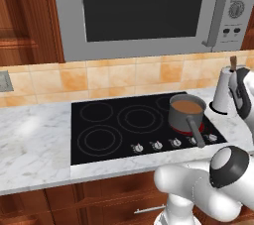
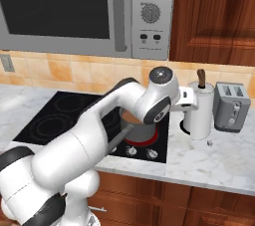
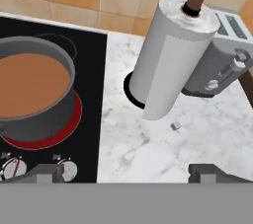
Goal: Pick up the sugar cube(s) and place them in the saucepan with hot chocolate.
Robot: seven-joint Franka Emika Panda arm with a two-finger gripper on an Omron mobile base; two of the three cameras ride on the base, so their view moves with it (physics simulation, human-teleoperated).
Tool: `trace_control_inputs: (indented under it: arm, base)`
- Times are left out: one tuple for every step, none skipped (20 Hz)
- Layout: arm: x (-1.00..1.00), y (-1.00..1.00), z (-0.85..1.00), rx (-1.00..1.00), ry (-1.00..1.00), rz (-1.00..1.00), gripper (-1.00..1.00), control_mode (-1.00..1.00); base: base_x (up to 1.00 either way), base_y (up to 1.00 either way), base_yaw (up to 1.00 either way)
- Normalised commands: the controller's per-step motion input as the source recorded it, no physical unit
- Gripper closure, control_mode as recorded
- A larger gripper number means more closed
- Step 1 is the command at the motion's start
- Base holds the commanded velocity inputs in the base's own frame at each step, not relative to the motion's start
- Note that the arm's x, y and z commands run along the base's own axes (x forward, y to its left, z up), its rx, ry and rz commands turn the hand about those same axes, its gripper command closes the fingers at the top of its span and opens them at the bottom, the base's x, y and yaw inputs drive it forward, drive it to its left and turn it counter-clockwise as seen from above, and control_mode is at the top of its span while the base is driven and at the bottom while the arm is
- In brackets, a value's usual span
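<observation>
Grey saucepan [image 3: 34,94] with brown liquid at left of hand view, on red-glowing burner. Tiny sugar cube [image 3: 175,126] on marble counter [image 3: 148,154], centre-right, just beside paper-towel roll [image 3: 170,55]. Gripper [image 3: 131,171] spread wide, empty, above counter. Risk: cube small, close to roll; fingers could nudge roll or flick cube away.
</observation>
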Motion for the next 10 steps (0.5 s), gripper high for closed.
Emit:
trace_control_inputs:
  arm:
    - [0.0,0.0,0.0,-0.02,0.0,0.0,-1.0,-1.0]
    - [0.0,0.0,-0.01,0.0,0.0,0.0,-1.0,-1.0]
    - [-0.02,0.0,-0.04,0.0,0.0,0.03,-1.0,-1.0]
    - [0.0,-0.06,-0.04,0.0,0.0,0.03,-1.0,-1.0]
    - [0.0,-0.12,-0.08,0.0,0.0,0.03,-1.0,-1.0]
    - [0.0,-0.19,-0.1,0.0,0.0,0.05,-1.0,-1.0]
    - [0.0,-0.32,-0.1,0.0,0.0,0.06,-1.0,-1.0]
    - [0.0,-0.34,-0.05,0.0,0.01,0.07,-1.0,-1.0]
    - [0.0,-0.36,-0.04,0.0,0.02,0.07,-1.0,-1.0]
    - [0.0,-0.36,-0.04,0.0,0.05,0.07,-1.0,-1.0]
  base:
    - [0.0,0.0,0.0]
    - [0.0,0.0,0.0]
    - [0.0,0.0,0.0]
    - [0.0,0.0,0.0]
    - [0.0,0.0,0.0]
    - [0.0,0.0,0.0]
    - [0.0,0.0,0.0]
    - [0.0,0.0,0.0]
    - [0.0,0.0,0.0]
    - [0.0,0.0,0.0]
